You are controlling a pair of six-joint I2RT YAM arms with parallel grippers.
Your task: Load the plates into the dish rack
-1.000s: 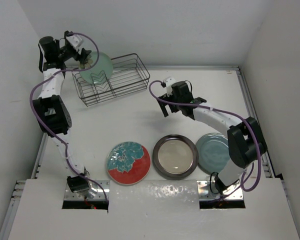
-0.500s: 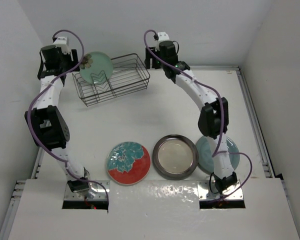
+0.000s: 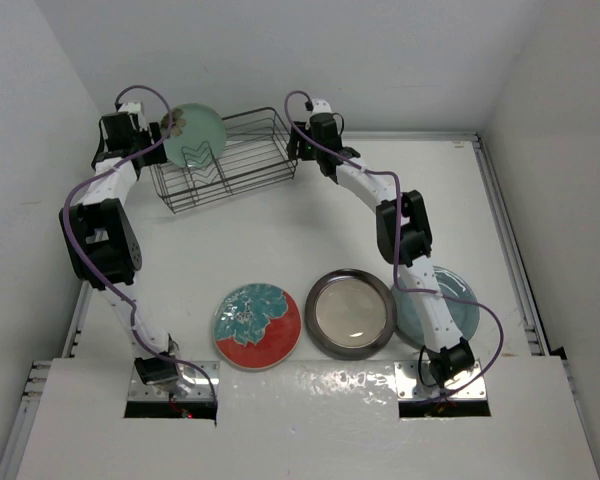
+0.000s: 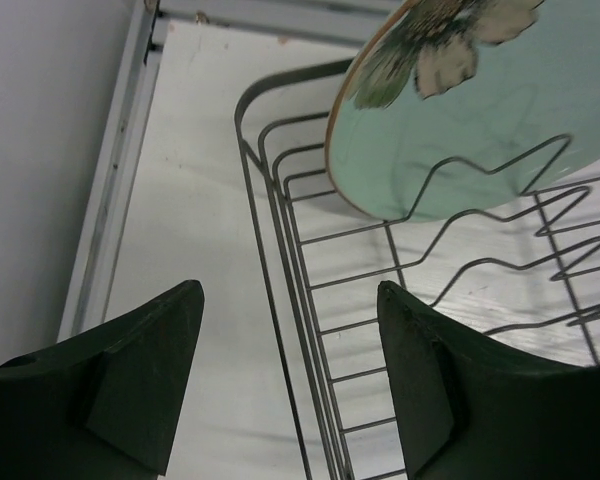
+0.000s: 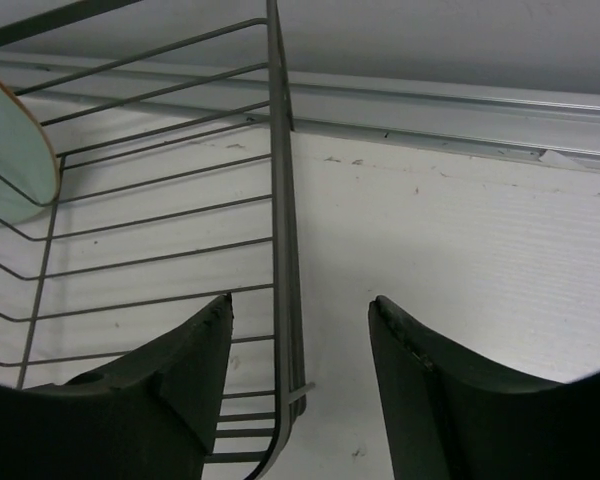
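A white desk (image 3: 280,230) closed in by plain white walls carries everything. The dish rack (image 3: 245,165) stands at the far left side, with its long axis running left to right and a little slanted. Inside it is only one plate, the mint-green plate (image 3: 193,128), standing on its edge between the prongs at the left end and leaning back toward the far wall.

The left pincer (image 4: 288,295) hangs over the left end of the rack, its jaws wide apart and holding nothing. The right pincer (image 5: 300,300) is at the right end. Its jaws are also apart, with the end wire of the rack between them, and I see no grip on it.

The other three plates lie flat in a row near the arm bases, well apart from both pincers: the red floral plate (image 3: 257,326) nearer the left arm, and the brown-rimmed plate (image 3: 351,312) and the blue-teal plate (image 3: 465,305) nearer the right arm. The last one is partly under that arm. I judge that either arm must draw back toward its base to reach the next plate.
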